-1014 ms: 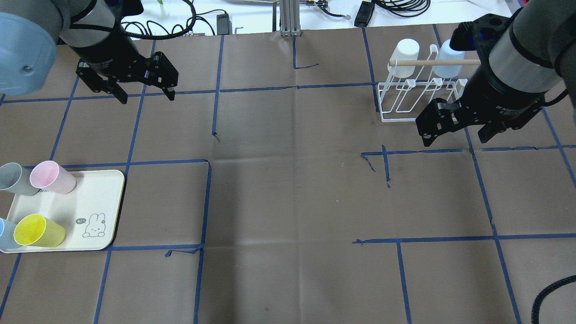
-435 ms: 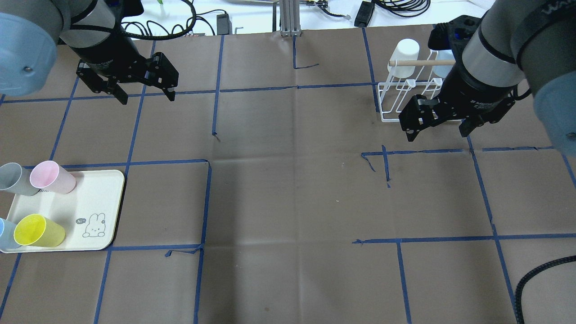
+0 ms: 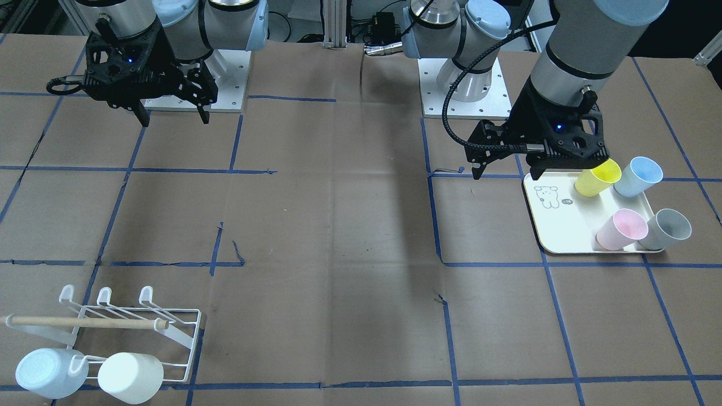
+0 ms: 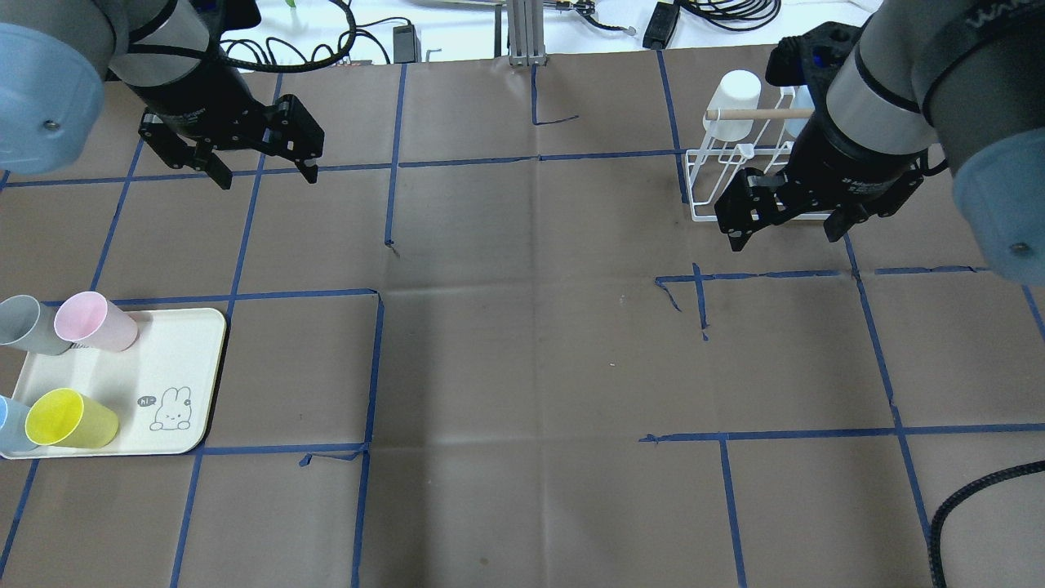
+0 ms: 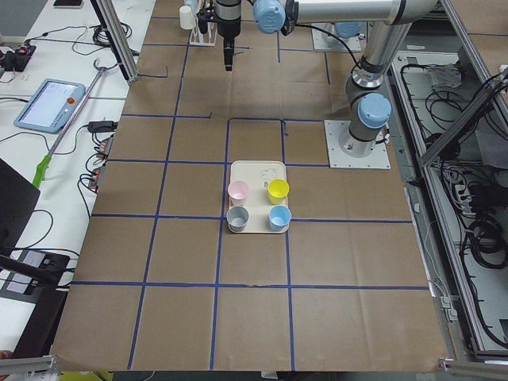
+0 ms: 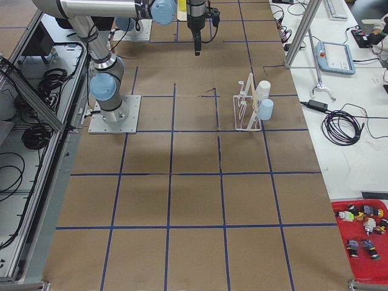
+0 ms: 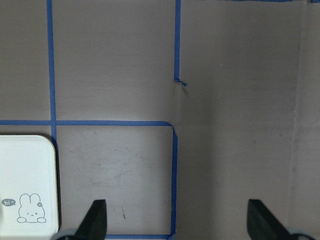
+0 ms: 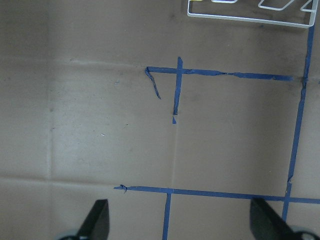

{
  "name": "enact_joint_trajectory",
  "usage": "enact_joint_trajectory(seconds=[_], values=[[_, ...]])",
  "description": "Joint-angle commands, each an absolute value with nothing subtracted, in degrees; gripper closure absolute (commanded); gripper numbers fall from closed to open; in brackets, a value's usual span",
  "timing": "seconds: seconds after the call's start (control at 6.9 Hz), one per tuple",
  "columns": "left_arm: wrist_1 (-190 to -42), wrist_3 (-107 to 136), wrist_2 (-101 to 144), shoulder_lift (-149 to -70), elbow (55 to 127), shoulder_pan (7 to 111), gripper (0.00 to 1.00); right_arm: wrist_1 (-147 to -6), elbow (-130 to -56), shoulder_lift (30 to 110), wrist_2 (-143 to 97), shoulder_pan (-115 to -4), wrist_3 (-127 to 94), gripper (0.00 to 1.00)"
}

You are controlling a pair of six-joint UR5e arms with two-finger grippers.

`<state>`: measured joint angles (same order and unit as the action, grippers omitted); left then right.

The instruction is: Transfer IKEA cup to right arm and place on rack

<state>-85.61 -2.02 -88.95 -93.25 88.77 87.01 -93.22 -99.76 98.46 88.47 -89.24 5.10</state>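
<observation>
Left end effector (image 4: 268, 178) at 10 o'clock, right end effector (image 4: 784, 239) at 2 o'clock by rack (image 4: 739, 115), both fingers apart, empty.

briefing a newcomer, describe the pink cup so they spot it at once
On the robot's left side of the table lies a cream tray with a rabbit drawing, holding four cups. The pink cup stands in the row farther from the robot, beside the grey cup, the only pink one.

I count six cups: pink (image 3: 622, 228), yellow (image 3: 597, 177), blue (image 3: 637, 175), grey (image 3: 667, 228), white (image 3: 131, 376), pale blue (image 3: 45, 372); one tray (image 3: 558, 225); one rack (image 3: 84, 322); two grippers, my left gripper (image 4: 268, 175) and right gripper (image 4: 784, 237)
</observation>
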Motion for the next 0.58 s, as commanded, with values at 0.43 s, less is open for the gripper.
enact_joint_trajectory(seconds=[0.43], values=[[-85.61, -2.02, -89.03, -93.25, 88.77, 87.01, 0.01, -93.78, -98.62, 97.56, 88.51, -89.30, 5.19, 0.00]])
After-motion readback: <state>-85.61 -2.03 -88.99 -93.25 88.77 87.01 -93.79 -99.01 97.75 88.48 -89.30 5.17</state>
